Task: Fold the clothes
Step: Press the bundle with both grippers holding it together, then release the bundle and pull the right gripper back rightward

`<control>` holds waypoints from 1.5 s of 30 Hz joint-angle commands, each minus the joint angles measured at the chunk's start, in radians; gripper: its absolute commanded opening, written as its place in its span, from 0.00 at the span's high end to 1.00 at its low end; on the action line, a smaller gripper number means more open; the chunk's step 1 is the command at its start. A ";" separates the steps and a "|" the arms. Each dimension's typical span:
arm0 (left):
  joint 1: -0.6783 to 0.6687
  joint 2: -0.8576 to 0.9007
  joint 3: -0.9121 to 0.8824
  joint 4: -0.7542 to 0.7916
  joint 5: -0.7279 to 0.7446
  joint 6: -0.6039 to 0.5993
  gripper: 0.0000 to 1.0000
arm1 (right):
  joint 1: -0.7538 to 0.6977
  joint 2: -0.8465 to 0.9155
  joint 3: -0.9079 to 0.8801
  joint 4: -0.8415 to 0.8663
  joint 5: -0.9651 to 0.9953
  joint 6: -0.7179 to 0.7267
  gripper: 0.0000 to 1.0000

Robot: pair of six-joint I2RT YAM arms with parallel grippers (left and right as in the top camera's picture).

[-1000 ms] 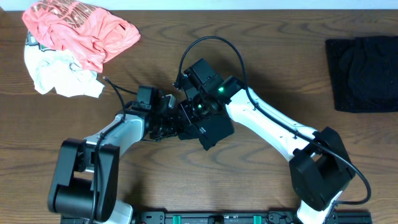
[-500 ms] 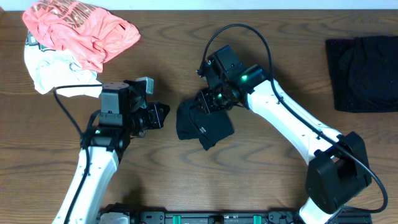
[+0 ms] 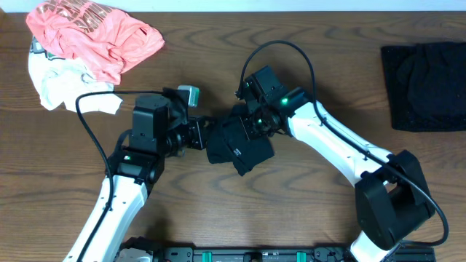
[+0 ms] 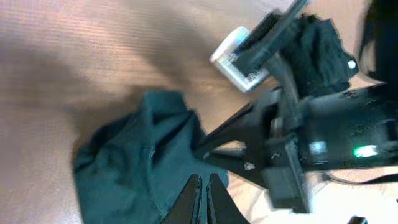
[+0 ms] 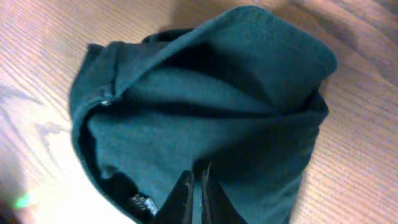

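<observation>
The black garment (image 3: 244,151) lies as a small crumpled bundle on the wooden table, mid-centre. It looks dark teal in the left wrist view (image 4: 134,168) and in the right wrist view (image 5: 205,112). My left gripper (image 3: 202,135) is high above the bundle's left edge, its fingers (image 4: 204,180) shut together over the cloth. My right gripper (image 3: 249,127) is at the bundle's upper right. Its fingers (image 5: 194,169) are shut, with the tips above the garment.
A coral-pink printed shirt (image 3: 95,36) and a white garment (image 3: 69,91) are heaped at the back left. Folded black garments (image 3: 426,84) lie at the right edge. The right arm (image 4: 323,118) is close in front of my left wrist.
My left gripper rose high above the bundle's left edge. My right gripper moved up and right off the bundle's middle, then settled at its upper right.
</observation>
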 commanded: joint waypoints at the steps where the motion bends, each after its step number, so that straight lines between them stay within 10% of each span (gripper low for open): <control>1: -0.013 0.021 0.003 0.032 -0.042 0.000 0.94 | 0.000 0.003 -0.024 0.044 0.009 -0.002 0.99; 21: -0.020 0.185 0.000 0.102 -0.038 -0.001 0.94 | -0.004 0.021 -0.074 0.158 0.042 0.059 0.98; 29: -0.024 0.185 0.000 0.059 -0.038 0.006 0.94 | -0.039 -0.019 -0.051 0.163 -0.109 0.062 0.56; 45: -0.137 0.240 0.000 0.062 -0.192 0.101 0.94 | -0.287 -0.240 -0.048 0.046 -0.209 -0.007 0.46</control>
